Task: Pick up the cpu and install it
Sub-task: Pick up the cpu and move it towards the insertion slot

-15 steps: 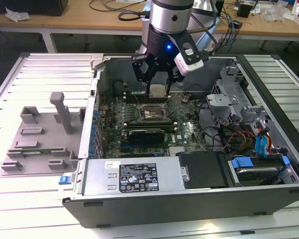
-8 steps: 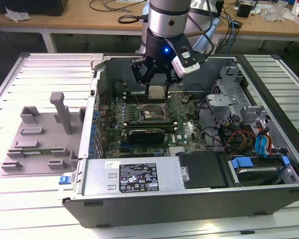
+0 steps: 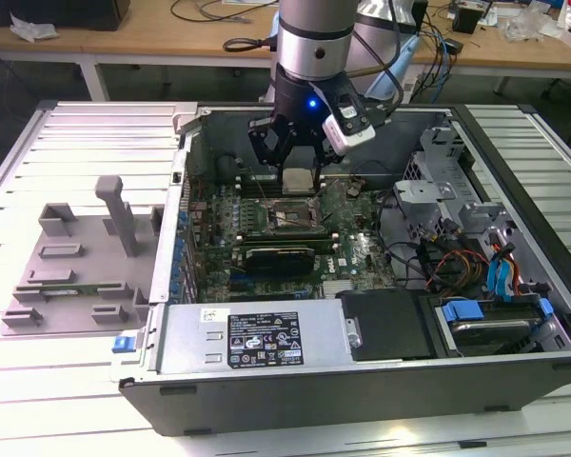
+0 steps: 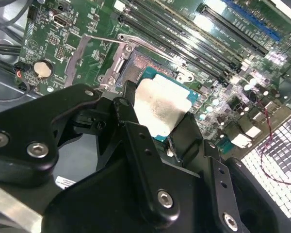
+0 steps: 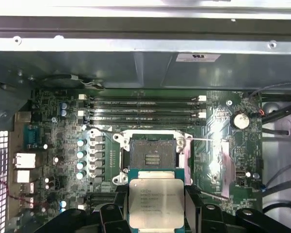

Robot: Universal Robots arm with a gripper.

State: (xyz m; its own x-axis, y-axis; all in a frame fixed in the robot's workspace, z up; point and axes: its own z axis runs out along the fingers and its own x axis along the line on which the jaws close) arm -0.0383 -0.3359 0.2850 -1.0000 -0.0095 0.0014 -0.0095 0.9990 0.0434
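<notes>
One grey plastic fixture [image 3: 81, 262] sits on the slatted surface [image 3: 86, 133] toward its edge at the exterior view's left, well apart from the work. Beside it lies the open computer case [image 3: 362, 381], with its motherboard [image 3: 347, 252] facing up.

Over the board's far half, near the case's back wall, hangs the end effector [image 3: 297, 169]. Its black fingers [image 5: 117, 213] press on two opposite edges of the cpu [image 3: 298, 181], pinching it flat with the metal top upward.

The empty socket [image 3: 290, 215] lies just beneath the held chip, and the two look apart, so the chip is not seated. In the first wrist view the socket's contact field is uncovered, showing just past one edge of the cpu [image 5: 156, 203]. The chip's sides run roughly parallel to the socket's, so I judge the gap to be mostly downward, with a small offset across the board. The socket's cover plate [image 5: 222, 160] appears swung open to one side.

A metal drive cage [image 3: 438, 181] fills the case's corner at the exterior view's right.
</notes>
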